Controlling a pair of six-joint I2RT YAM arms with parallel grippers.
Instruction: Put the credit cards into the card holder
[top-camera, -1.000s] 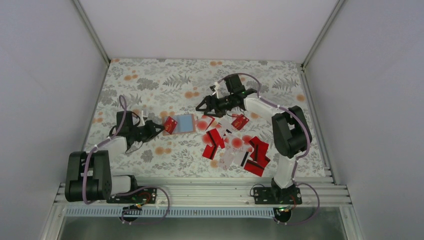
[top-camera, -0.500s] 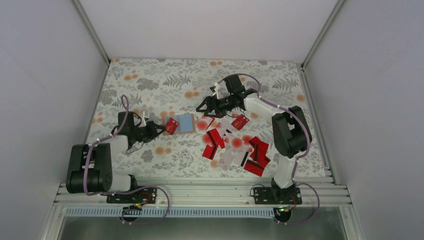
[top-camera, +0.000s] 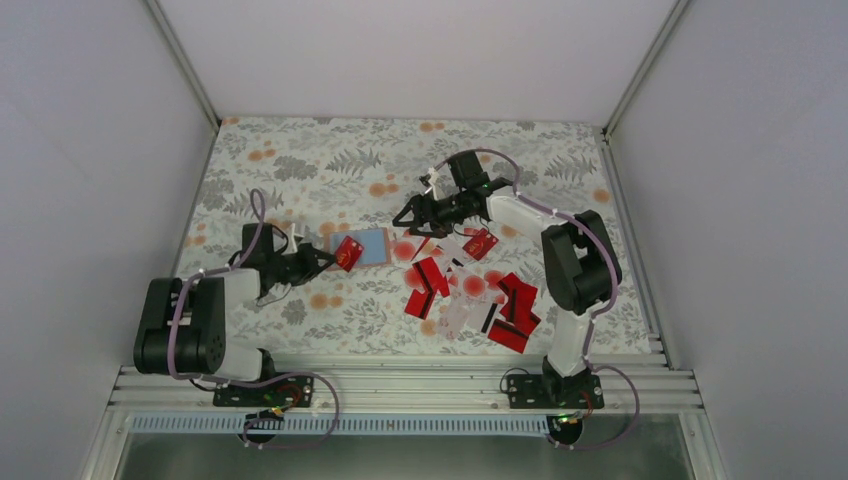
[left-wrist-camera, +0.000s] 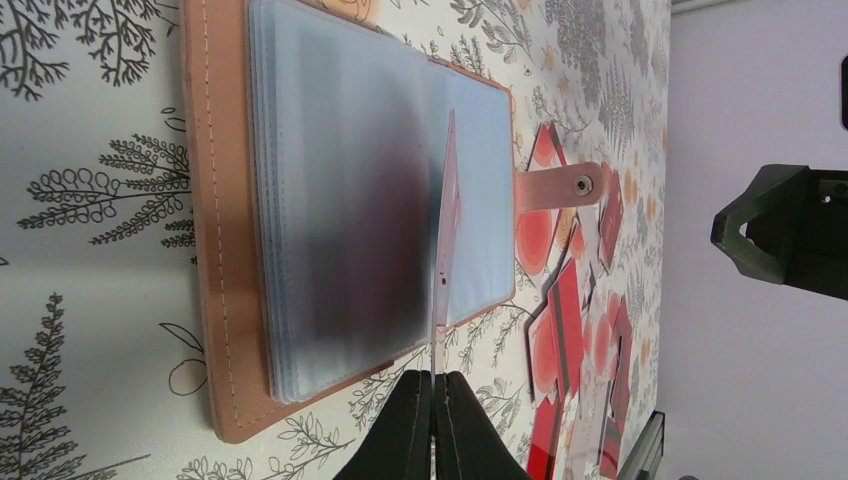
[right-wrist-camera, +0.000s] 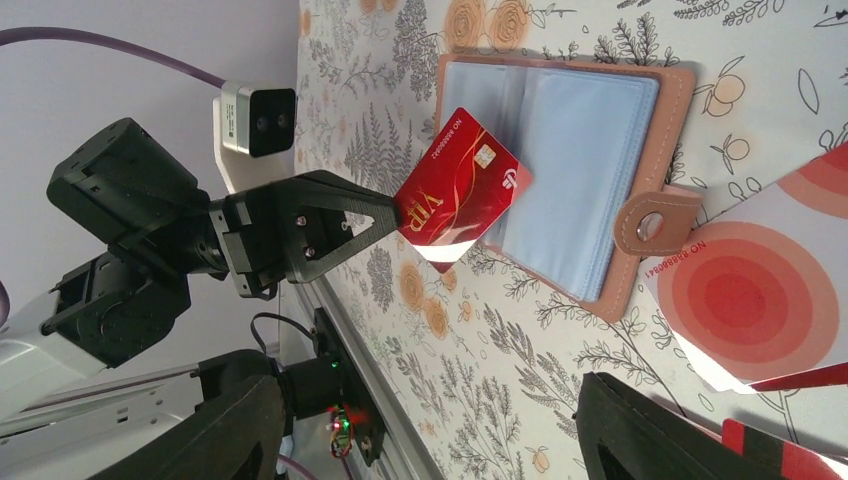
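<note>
The card holder (top-camera: 372, 245) lies open on the flowered table, its tan cover and pale clear sleeves showing (left-wrist-camera: 330, 210) (right-wrist-camera: 590, 140). My left gripper (top-camera: 322, 262) (left-wrist-camera: 436, 385) is shut on a red credit card (top-camera: 348, 252) (right-wrist-camera: 460, 190) and holds it edge-on (left-wrist-camera: 444, 230) over the holder's sleeves. Several red and white credit cards (top-camera: 470, 290) lie in a heap right of the holder. My right gripper (top-camera: 405, 217) is open and empty, above the table between holder and heap; its fingers (right-wrist-camera: 230, 430) frame the right wrist view.
A white card with a red blot (right-wrist-camera: 760, 295) lies by the holder's strap (right-wrist-camera: 655, 220). Grey walls enclose the table on three sides. An aluminium rail (top-camera: 400, 385) runs along the near edge.
My left gripper has carried the red card a little to the right, further over the open holder. The right arm has barely moved.
</note>
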